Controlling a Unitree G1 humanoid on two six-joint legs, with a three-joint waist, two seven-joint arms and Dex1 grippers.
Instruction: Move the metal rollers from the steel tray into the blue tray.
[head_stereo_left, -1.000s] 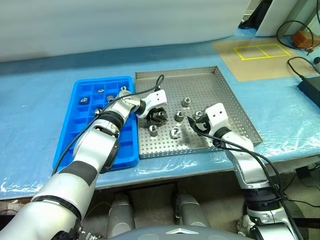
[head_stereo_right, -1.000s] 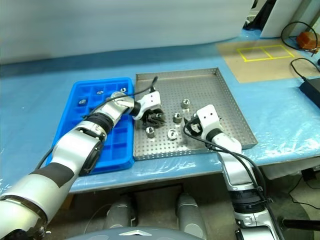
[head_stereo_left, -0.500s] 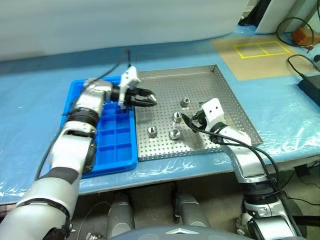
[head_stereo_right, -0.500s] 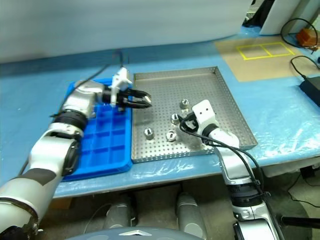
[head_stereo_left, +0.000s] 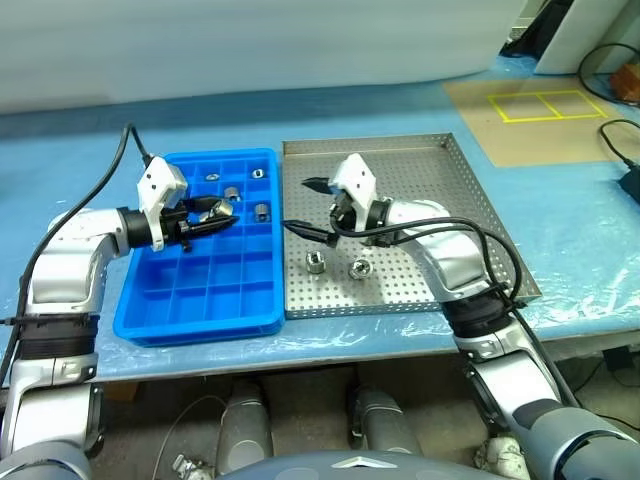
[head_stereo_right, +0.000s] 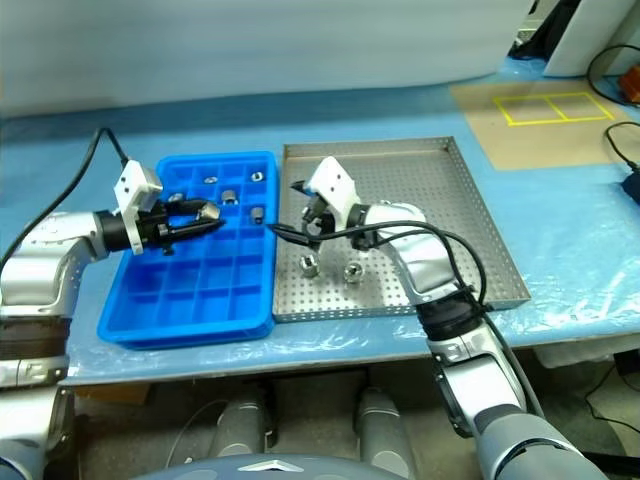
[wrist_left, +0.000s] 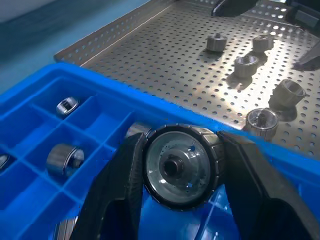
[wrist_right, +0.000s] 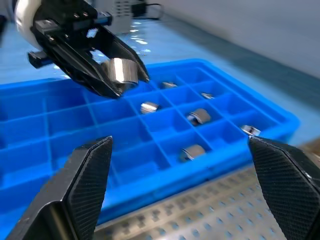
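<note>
Metal roller pinched between the two black fingers of the left gripper, bore facing the wrist camera, suspended over the blue tray, above its upper compartments.

Loose metal rollers on the perforated floor of the steel tray: two plain in the head views, near the front rim, side by side but apart. Five countable on the steel floor in the left wrist view, none touching.

Rollers already lying in blue tray compartments: several in the far rows, one per cell, e.g.; exact count not certain.

Right gripper over the left part of the steel tray, pointing toward the blue tray, fingers spread wide, nothing between them. Left gripper with its roller plain in the right wrist view.

Trays side by side, long edges touching or nearly so, blue to the left of steel, both on a bench covered in blue film. Yellow taped rectangle on a tan board at far right.
</note>
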